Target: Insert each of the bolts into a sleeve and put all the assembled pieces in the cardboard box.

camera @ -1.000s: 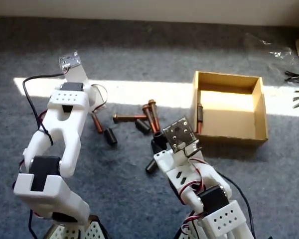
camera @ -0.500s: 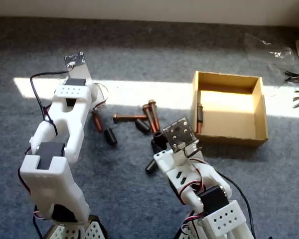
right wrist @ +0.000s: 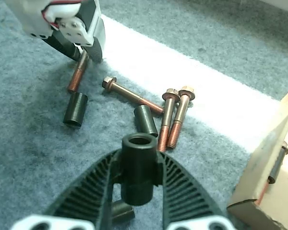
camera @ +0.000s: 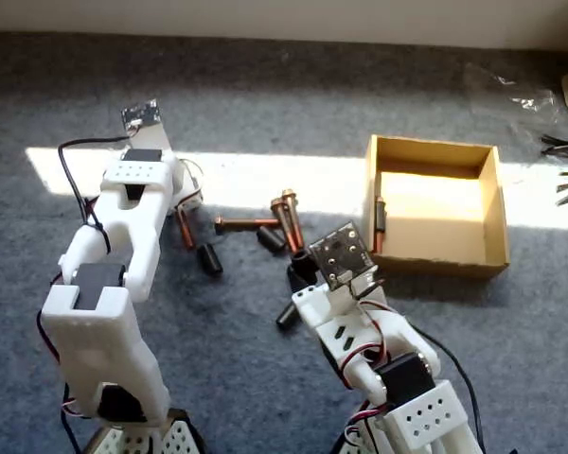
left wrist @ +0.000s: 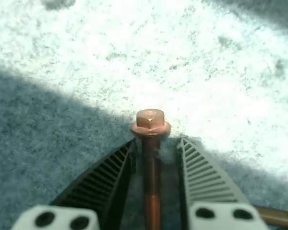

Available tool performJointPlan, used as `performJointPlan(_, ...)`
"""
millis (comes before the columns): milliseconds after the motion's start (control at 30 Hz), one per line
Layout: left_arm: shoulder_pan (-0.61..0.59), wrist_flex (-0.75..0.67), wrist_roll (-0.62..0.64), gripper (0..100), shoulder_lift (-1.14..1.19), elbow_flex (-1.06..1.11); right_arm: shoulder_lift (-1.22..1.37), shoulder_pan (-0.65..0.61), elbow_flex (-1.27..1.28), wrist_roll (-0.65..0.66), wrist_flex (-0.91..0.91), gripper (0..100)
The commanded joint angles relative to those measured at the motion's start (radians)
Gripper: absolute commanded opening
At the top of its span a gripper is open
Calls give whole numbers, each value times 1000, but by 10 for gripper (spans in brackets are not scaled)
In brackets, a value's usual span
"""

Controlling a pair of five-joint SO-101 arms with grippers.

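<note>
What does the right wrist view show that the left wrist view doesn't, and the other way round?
The right wrist view adds the right gripper shut on a sleeve, loose sleeves, three other bolts and a corner of the box. The left wrist view adds the hex head of the bolt that the left gripper straddles. Both have that open left gripper, its bolt and the carpet.
</note>
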Motion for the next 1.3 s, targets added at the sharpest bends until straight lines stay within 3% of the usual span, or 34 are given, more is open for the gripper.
performJointPlan(0, -5, -14, -5, 150, -8, -39, -13, -2, -12, -3, -19, 5)
performJointPlan(700, -24, -15, -6, 146, -5, -79, -13, -2, 10, -3, -19, 5)
performJointPlan(867, -24, -15, -57, 0, -2, -94, -15, -2, 16, -5, -21, 5)
performJointPlan(1100, -18, -43, -78, 35, 120, -154, -15, -4, 18, -6, -21, 5)
performJointPlan(1267, -18, 114, -80, 34, 185, -291, -15, -2, 18, -5, -21, 5)
